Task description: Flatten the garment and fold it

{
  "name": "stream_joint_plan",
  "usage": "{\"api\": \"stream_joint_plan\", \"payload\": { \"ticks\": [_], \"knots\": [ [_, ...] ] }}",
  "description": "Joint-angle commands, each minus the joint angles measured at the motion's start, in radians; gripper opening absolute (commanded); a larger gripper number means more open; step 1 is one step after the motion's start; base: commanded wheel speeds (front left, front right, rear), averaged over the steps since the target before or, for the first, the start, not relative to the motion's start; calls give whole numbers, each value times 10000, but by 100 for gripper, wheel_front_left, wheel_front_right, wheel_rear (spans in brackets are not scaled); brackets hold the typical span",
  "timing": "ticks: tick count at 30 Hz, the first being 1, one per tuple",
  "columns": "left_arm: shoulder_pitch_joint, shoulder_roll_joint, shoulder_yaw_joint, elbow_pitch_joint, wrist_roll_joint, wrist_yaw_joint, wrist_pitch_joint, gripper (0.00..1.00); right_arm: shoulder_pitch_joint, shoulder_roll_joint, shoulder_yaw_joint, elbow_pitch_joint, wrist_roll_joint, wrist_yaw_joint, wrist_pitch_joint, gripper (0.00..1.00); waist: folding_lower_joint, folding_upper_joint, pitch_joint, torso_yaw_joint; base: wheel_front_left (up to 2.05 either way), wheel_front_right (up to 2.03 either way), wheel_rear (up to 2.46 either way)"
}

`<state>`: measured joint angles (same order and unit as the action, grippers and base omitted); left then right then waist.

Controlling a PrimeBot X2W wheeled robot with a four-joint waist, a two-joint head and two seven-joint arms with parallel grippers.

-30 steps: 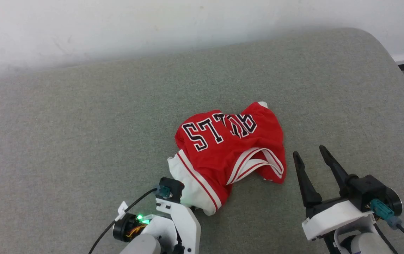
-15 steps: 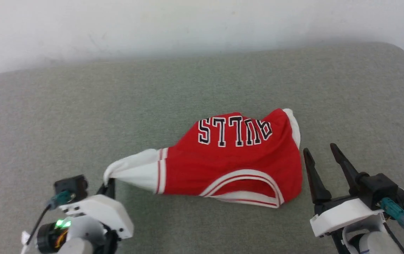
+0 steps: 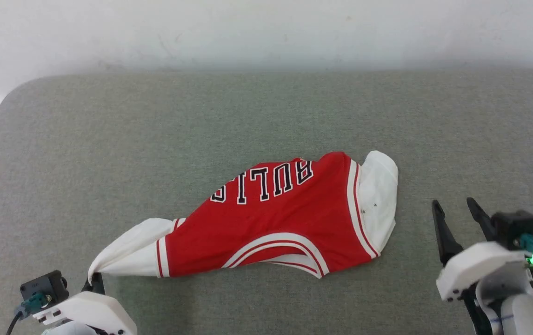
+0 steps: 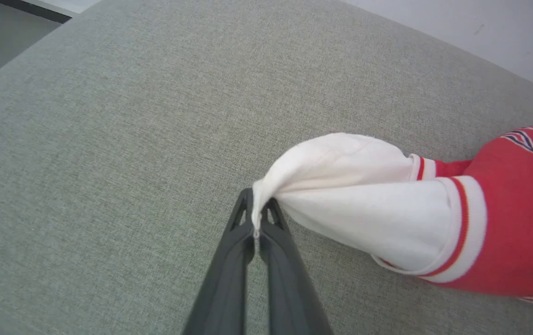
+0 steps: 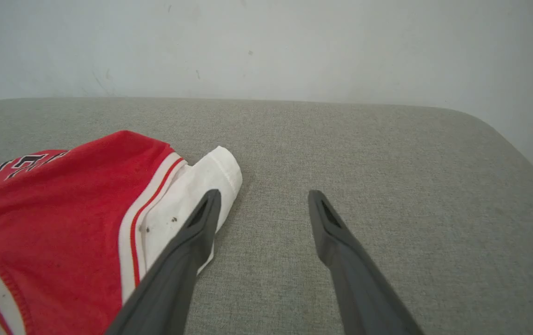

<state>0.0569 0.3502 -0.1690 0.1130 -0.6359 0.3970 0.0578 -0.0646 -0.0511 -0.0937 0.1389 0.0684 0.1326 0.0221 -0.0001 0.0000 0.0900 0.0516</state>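
- Grey-green woven cloth covers a padded surface [image 3: 108, 139] with rounded far corners, which is set against a plain white wall [image 3: 248, 32].
- The garment [image 3: 271, 223], a red jersey, is laid in the near half of the surface, about midway between its left and right edges, and is stretched lengthwise from the near left towards the right.
- Black, white-outlined lettering [image 3: 266, 184] is seen along the garment's far side, upside down in the head view.
- White-and-red striped trim [image 3: 276, 242] is curved along its near side.
- White inner fabric [image 3: 127, 251] is exposed at both ends: it is drawn out to a point at the left end and forms a rounded flap [image 3: 380, 195] at the right end.
- The left gripper [image 4: 256, 218] is clamped tight on the tip of that white left end, close to the near-left corner of the surface, and the fabric is gathered into a cone at its 2 fingers.
- The right gripper [image 3: 453, 203] is released, its 2 fingers spread wide with nothing between them, just to the right of the flap and towards the near-right corner.
- In the right wrist view, 1 finger [image 5: 192, 242] is seen across the flap's edge; whether it is touching cannot be told.
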Motion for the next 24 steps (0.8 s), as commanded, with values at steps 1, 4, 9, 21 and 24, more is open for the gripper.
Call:
{"api": "stream_joint_plan", "payload": {
  "ticks": [1, 4, 9, 21, 24],
  "knots": [
    [61, -23, 21, 30, -56, 16, -87, 0, -390, 9, 21, 127, -59, -19, 188, 100, 1, 0, 110, 208, 0, 0, 0],
    [-10, -121, -48, 68, -75, -44, -177, 0, -1116, 9, 105, 731, -89, -19, 671, 100, 1, 0, 269, 420, 0, 0, 0],
    [-371, -279, -289, 150, -84, -282, -243, 0, -2579, 9, 216, 2440, 124, -19, 1618, 100, 1, 0, 687, 815, 0, 0, 0],
    [-1099, -632, -760, 540, -199, -890, -400, 0, -4263, -6, -139, 5069, -941, -19, 6192, 40, 1, 0, 1252, 1389, 0, 0, 0],
    [-1112, -654, -780, 636, -224, -914, -428, 0, -4157, -3, -140, 4780, -1089, -19, 6651, 0, 1, 0, 1184, 1353, 0, 0, 0]
  ]
}}
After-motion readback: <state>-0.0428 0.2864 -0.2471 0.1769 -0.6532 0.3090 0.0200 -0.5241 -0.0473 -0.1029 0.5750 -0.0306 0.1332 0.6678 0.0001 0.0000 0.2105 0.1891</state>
